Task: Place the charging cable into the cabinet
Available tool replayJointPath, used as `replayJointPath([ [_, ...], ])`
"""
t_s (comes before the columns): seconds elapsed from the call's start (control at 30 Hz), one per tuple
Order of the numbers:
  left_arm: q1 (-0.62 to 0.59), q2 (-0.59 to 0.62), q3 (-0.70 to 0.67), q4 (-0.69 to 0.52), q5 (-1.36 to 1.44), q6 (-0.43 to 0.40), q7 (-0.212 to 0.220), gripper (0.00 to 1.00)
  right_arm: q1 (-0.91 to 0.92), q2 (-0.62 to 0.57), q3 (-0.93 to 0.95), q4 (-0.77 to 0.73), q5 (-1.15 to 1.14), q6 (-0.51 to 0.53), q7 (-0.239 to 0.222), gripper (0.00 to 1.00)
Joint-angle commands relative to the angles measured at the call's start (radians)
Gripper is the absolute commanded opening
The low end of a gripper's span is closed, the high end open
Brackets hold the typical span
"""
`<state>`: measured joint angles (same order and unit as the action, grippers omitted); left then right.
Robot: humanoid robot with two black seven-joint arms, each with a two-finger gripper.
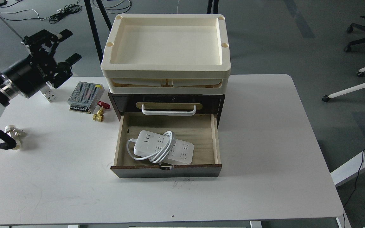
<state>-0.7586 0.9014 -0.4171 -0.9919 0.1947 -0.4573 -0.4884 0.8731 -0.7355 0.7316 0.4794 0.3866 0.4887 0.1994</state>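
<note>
The charging cable point(163, 148), a white power strip with its white cord looped over it, lies flat inside the open lower drawer. The cabinet point(166, 104) is a dark brown unit on the white table; its light wood drawer point(215, 139) is pulled out toward me. The upper drawer is shut, with a white bar handle point(168, 111). My left gripper point(66, 47) is raised at the far left, well away from the drawer, open and empty. My right gripper is out of view.
Cream plastic trays point(166, 68) are stacked on top of the cabinet. Left of it lie a silver perforated power-supply box point(86, 92), a red and brass valve point(100, 112), a white block point(48, 95) and a white fitting point(13, 136). Office chairs stand at the right.
</note>
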Motion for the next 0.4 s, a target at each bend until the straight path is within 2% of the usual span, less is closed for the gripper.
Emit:
replayJointPath([
  [0.0,0.001,-0.054,-0.115,0.224,-0.121,-0.031,0.0,0.83,0.032,0.051,0.009,0.042,0.0,0.0,0.009,0.99],
  [0.2,-0.004,-0.142,-0.29,0.504,-0.179,-0.031,0.0,0.83,0.035,0.111,0.094,0.059,0.0,0.0,0.014,0.99],
  [0.37,-0.011,-0.188,-0.284,0.536,-0.176,-0.031,0.0,0.84,0.034,0.128,0.1,0.059,0.0,0.0,0.017,0.99],
])
